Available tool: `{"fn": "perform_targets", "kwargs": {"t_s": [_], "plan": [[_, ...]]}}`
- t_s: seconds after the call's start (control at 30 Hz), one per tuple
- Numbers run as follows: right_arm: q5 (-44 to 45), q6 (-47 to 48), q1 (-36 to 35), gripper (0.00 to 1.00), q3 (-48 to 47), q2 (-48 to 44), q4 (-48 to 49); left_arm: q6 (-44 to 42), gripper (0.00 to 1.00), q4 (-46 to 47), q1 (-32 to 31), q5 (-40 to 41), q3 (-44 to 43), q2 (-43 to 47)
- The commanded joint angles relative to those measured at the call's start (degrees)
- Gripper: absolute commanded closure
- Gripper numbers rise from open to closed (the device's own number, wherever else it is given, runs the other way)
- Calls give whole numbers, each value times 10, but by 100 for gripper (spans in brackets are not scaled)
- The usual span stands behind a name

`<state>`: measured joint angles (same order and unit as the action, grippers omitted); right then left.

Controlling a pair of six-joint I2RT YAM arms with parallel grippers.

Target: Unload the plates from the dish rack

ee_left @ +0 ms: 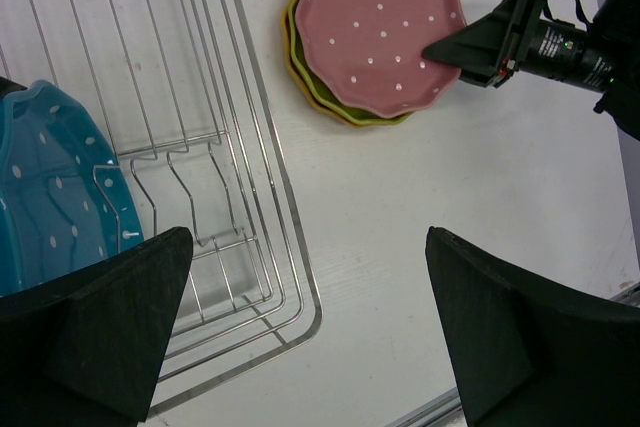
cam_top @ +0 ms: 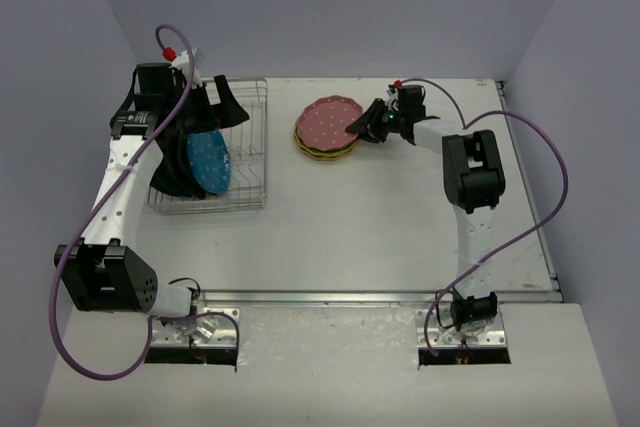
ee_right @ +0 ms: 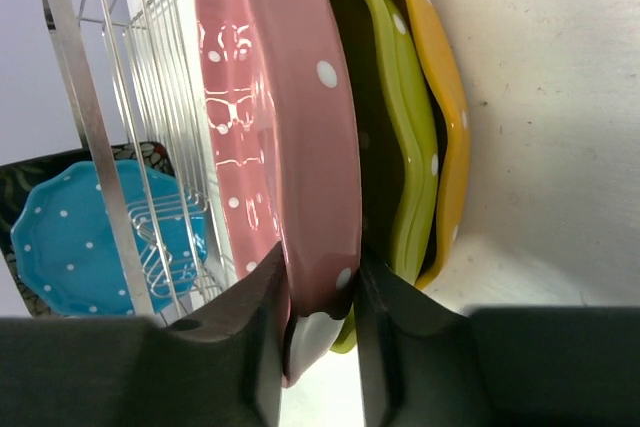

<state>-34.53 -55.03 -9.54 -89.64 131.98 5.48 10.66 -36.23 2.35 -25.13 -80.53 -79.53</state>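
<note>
Your right tool (cam_top: 358, 129) is opening around the near rim of the pink plate (ee_left: 380, 27), with one finger (ee_right: 250, 327) above the rim and the other below it. That plate, pink with white dots, is lying on top of a stack. The yellow-green plate (ee_right: 400, 147) is sitting directly under it, and the orange plate (ee_right: 445, 97) is lying at the bottom, on the desk (cam_top: 380, 237). The stack is standing just to the right of the dish rack (cam_top: 250, 147), apart from its wire side. The frames are not showing whether the pink plate is resting fully on the stack or is slightly raised at the gripped edge.

Your left tool (ee_left: 307, 239) is hanging above the far right part of the dish rack with its jaws spread wide and nothing between them. In the rack, the blue dotted plate (cam_top: 208, 160) is standing on edge among the tines at the left side. The dark plates (cam_top: 165, 175) are standing just behind it, partly hidden by your left arm.
</note>
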Motion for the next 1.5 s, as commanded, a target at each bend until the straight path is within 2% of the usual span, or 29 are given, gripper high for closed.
{"fn": "perform_targets", "kwargs": {"t_s": [0.0,0.1,0.27,0.37,0.47,0.5,0.63,0.7,0.83,1.0,1.07,1.13,1.3,1.47], "plan": [[-2,21,-13,62,-41,-44,-5,-6,0,13,0,2,0,17],[8,31,-23,59,-45,-60,-36,-6,0,12,0,3,0,19],[24,46,-36,32,-55,-83,-100,-8,0,8,0,5,1,25],[63,72,-48,15,-65,-94,-155,-9,0,8,0,23,3,30],[152,105,-60,12,-87,-109,-227,-9,0,8,-1,61,-1,37],[154,119,-60,12,-88,-110,-229,-10,0,7,-1,74,-1,37],[290,177,-81,6,-149,-102,-315,-18,0,4,0,126,-4,40],[319,184,-86,2,-163,-98,-339,-19,0,6,0,144,-3,44],[373,193,-89,1,-184,-89,-374,-28,1,12,-1,209,-4,53],[394,209,-90,1,-162,-106,-368,-72,12,5,-3,321,-10,55],[389,217,-90,1,-121,-125,-335,-95,22,-9,-9,359,-9,46],[376,225,-90,1,-96,-139,-316,-132,27,-24,-16,398,-5,37],[348,235,-90,1,-42,-171,-289,-168,37,-41,-19,414,15,16],[325,247,-90,1,23,-219,-257,-183,41,-40,-76,459,25,13]]}}
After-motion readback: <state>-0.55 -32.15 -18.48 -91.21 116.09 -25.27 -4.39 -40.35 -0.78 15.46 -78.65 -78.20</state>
